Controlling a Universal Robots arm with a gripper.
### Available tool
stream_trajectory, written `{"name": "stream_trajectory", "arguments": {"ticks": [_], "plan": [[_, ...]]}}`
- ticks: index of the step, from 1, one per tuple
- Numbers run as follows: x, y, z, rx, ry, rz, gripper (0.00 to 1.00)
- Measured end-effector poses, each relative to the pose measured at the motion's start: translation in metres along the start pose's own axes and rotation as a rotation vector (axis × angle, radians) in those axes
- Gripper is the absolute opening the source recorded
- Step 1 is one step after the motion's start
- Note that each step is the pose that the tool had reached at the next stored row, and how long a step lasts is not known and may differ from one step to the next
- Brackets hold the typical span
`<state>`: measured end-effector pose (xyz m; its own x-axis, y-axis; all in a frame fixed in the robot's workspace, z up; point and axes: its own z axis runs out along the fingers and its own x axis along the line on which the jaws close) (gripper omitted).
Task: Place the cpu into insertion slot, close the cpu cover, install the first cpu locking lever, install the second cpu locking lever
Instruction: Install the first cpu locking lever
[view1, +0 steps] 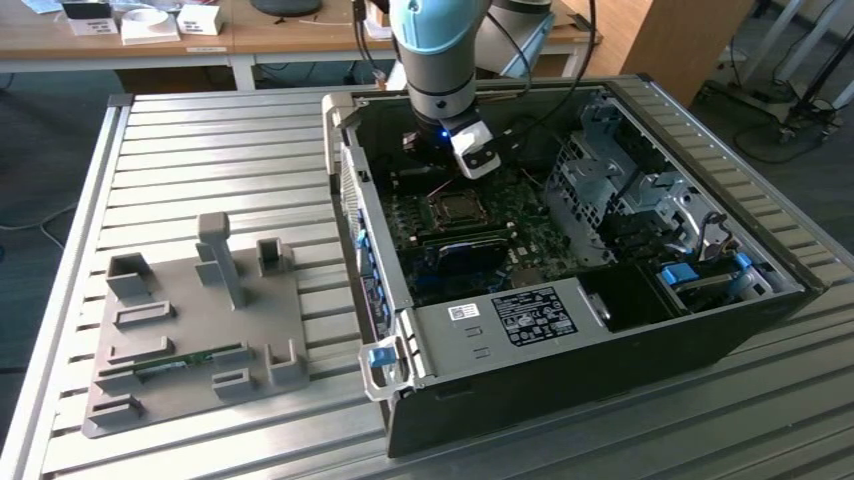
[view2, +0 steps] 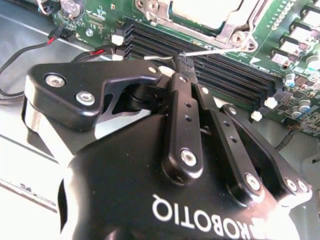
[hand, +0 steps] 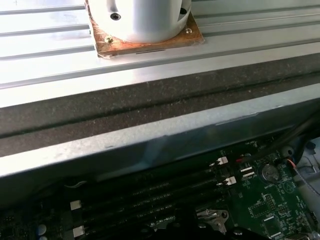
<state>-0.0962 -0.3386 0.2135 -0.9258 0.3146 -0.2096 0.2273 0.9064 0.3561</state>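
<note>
Gripper (view2: 181, 61) sits low inside the open computer case (view1: 561, 330), over the green motherboard (view2: 295, 75). In the second wrist view the jaws are pressed together, tips right at a thin wire lever (view2: 210, 51) that runs along the edge of the socket; whether they actually pinch the lever I cannot tell. Cpu cover (view2: 235, 25) lies flat on the insertion slot (view1: 461, 208), with the pale cpu (view2: 210, 10) showing through its window. Black memory slots (view2: 225, 70) lie just beside the socket. Case stands on a ribbed metal counter (view1: 200, 160); a grey fixture block (view1: 194, 320) rests well apart, toward the exterior view's left.
</note>
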Motion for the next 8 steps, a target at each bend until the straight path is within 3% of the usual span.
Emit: {"name": "stream_trajectory", "arguments": {"ticks": [8], "plan": [[0.0009,0.0021,0.0012,-0.0001,0.0000,0.000,0.11]]}}
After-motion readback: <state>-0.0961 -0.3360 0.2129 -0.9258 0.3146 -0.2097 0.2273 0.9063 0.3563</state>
